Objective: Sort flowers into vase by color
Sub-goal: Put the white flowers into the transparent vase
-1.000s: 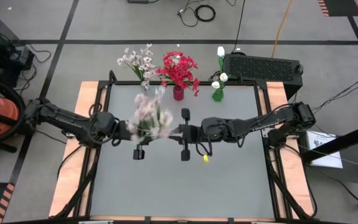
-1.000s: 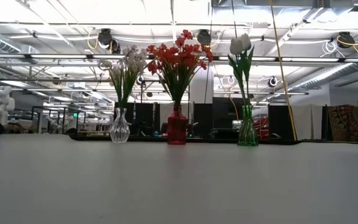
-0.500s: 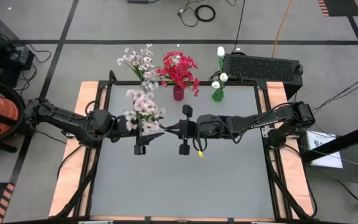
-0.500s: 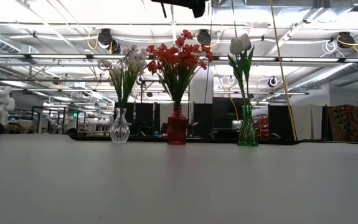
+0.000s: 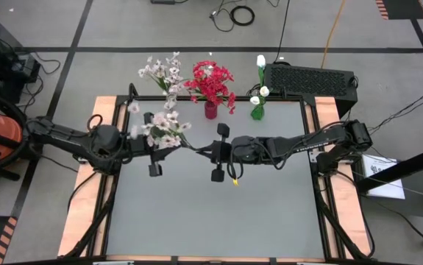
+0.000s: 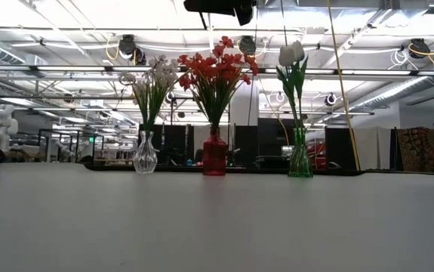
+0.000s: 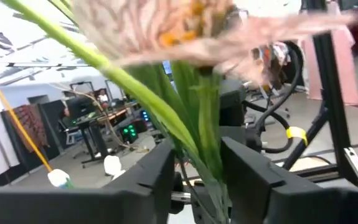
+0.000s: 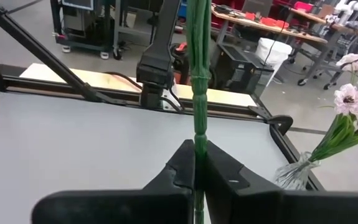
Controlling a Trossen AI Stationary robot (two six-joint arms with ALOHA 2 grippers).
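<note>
A stem of pale pinkish-white flowers (image 5: 160, 126) hangs over the table between my two grippers, its blossoms toward the table's left. My left gripper (image 5: 167, 144) is partly open around its stem and leaves just below the blossoms. My right gripper (image 5: 205, 151) is shut on the bare stem farther along. At the table's far edge stand three vases: a clear one with pale pink flowers (image 6: 145, 155), a red one with red flowers (image 6: 214, 160) and a green one with white tulip buds (image 6: 300, 160). My left gripper has the stem and long green leaves (image 7: 203, 155) between its two fingers (image 7: 244, 177), close under the blossoms, coming level from the table's left. The flower is clear of the table. My right gripper pinches the thin green stem (image 8: 197, 134) between its two fingers (image 8: 219, 165), coming nearly level from the table's right. The stem runs on ahead of the fingers, off the table.
The grey tabletop (image 5: 211, 213) in front of the grippers holds nothing that shows. A black box (image 5: 310, 77) sits beyond the far right corner. The clear vase (image 8: 300, 169) shows in the right wrist view, off to one side.
My left gripper has drawn back toward the table's left edge and risen a little. The blossoms have gone left with it, and more bare stem now shows between the two grippers. My right gripper has tipped slightly downward and now shows at the top of the low view.
</note>
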